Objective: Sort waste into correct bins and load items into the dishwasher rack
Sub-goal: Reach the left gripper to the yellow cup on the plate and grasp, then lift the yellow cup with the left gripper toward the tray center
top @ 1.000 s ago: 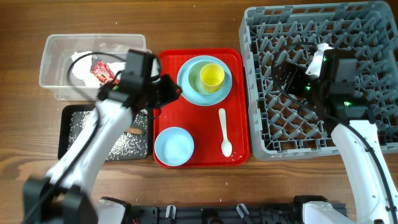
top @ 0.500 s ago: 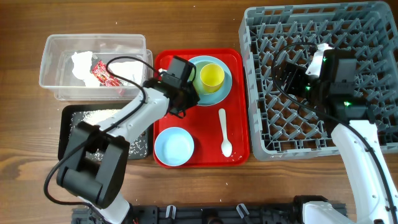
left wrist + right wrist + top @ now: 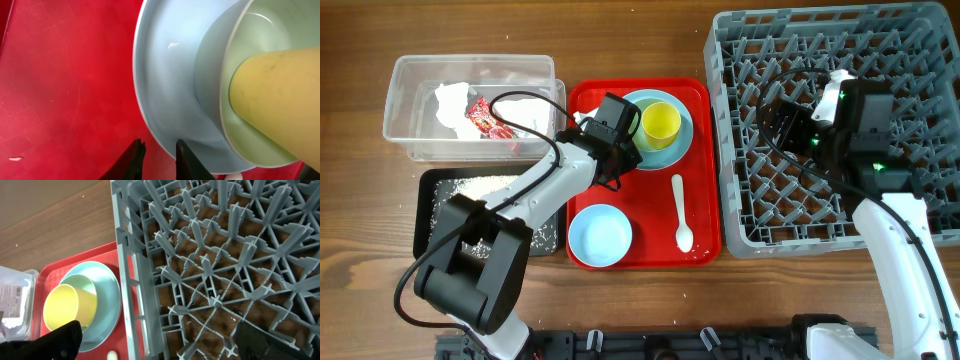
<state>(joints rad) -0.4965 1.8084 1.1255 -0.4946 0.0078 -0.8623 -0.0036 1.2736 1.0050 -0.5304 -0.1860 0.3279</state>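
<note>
On the red tray a light-blue plate carries a pale green bowl with the yellow cup in it. My left gripper is low at the plate's left rim. In the left wrist view its fingertips stand a narrow gap apart over bare tray, with the plate's rim just beside the right one. A second bowl and the white spoon lie nearer the front. My right gripper hovers open over the dishwasher rack, nothing between its fingers.
The clear tub at back left holds a white tissue and a red wrapper. The black tray in front of it holds white crumbs. My left arm crosses above the black tray's right side.
My left gripper has come down at the plate's left rim, its jaws a little narrower. The right arm has stayed still.
</note>
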